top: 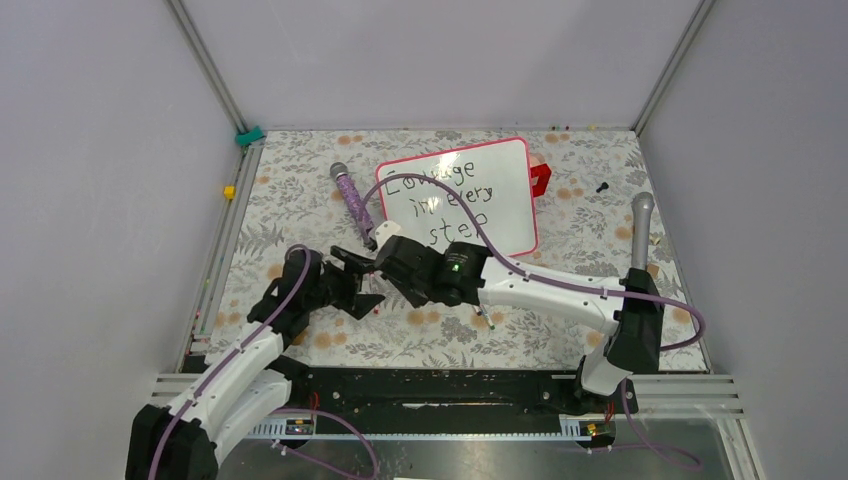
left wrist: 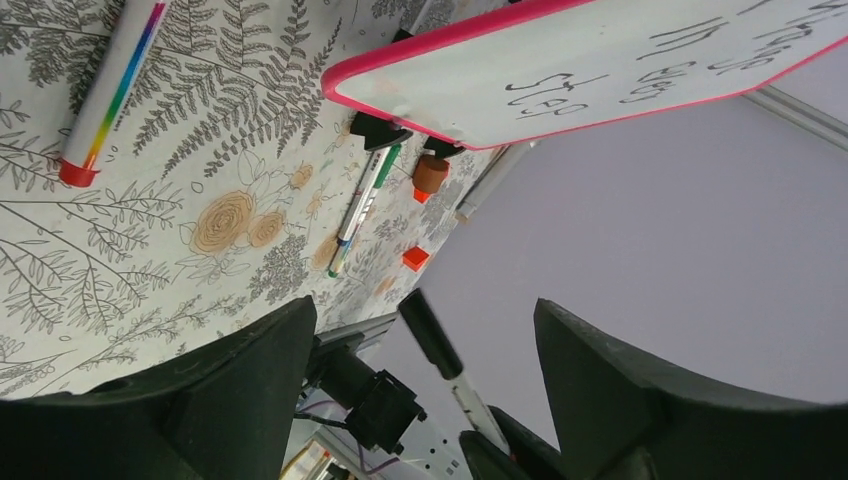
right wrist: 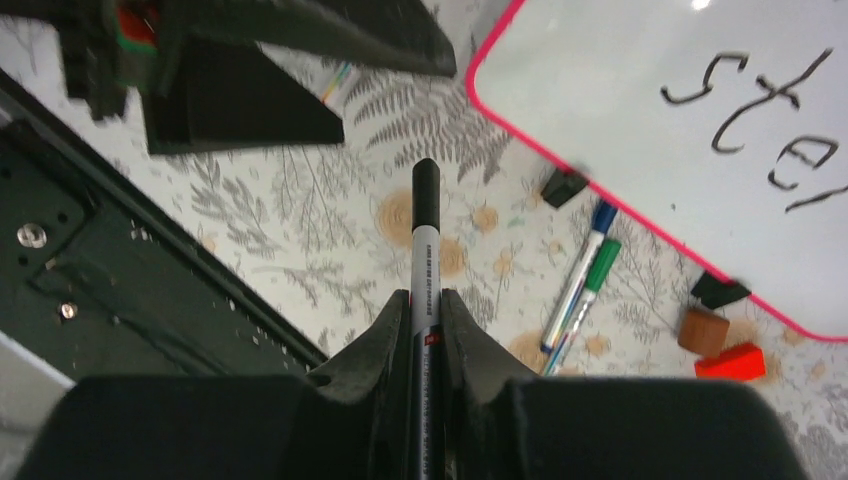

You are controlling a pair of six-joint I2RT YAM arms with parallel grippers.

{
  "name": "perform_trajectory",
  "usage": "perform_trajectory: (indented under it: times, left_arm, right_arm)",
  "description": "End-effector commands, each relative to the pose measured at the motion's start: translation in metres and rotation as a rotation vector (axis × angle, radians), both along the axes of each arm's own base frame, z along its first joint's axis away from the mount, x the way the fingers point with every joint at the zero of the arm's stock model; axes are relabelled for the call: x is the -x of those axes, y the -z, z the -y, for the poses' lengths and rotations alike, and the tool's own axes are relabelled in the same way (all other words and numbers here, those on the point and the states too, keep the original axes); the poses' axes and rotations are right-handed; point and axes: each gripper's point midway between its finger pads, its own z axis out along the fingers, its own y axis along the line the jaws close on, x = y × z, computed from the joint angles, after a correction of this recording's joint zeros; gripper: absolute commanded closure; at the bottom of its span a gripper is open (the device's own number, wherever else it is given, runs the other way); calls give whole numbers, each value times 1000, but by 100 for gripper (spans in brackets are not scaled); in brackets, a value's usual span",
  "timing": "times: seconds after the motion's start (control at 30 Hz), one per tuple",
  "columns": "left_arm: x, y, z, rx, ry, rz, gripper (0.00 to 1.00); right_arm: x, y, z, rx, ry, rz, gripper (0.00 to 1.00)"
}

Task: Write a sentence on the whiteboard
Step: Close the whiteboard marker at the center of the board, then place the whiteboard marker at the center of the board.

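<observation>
The whiteboard, white with a pink-red frame, lies tilted at the back middle of the floral cloth. The sentence is written on it in thin black marker; "step" shows in the right wrist view. My right gripper is shut on a black-capped marker, in front of the board's near left corner. My left gripper stands open, its two fingers wide apart on either side of the marker's cap without touching it. The whiteboard is beyond it.
A blue and a green marker lie beside the board's near edge, with a brown block and a red block. A purple patterned microphone lies left of the board. A rainbow-striped marker lies on the cloth.
</observation>
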Motion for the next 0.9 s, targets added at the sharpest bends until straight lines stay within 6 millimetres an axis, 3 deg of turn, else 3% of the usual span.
perform_trajectory:
  times: [0.0, 0.2, 0.4, 0.5, 0.63, 0.87]
  left_arm:
    - [3, 9, -20, -96, -48, -16, 19]
    - [-12, 13, -57, -360, -67, 98, 15]
    - [-22, 12, -77, -490, -87, 161, 15]
    - [-23, 8, -89, -560, -99, 176, 15]
    - [-30, -5, -99, -653, -89, 254, 15]
    - [-37, -32, -106, -773, -36, 461, 13]
  right_arm:
    - [30, 2, 35, 148, -10, -160, 100]
    - [42, 36, 58, 358, -4, -259, 100]
    - [39, 91, 55, 457, 23, -288, 100]
    - [38, 105, 57, 500, 33, -294, 100]
    - [34, 92, 53, 420, 41, -257, 100]
    - [16, 50, 41, -38, 125, -209, 100]
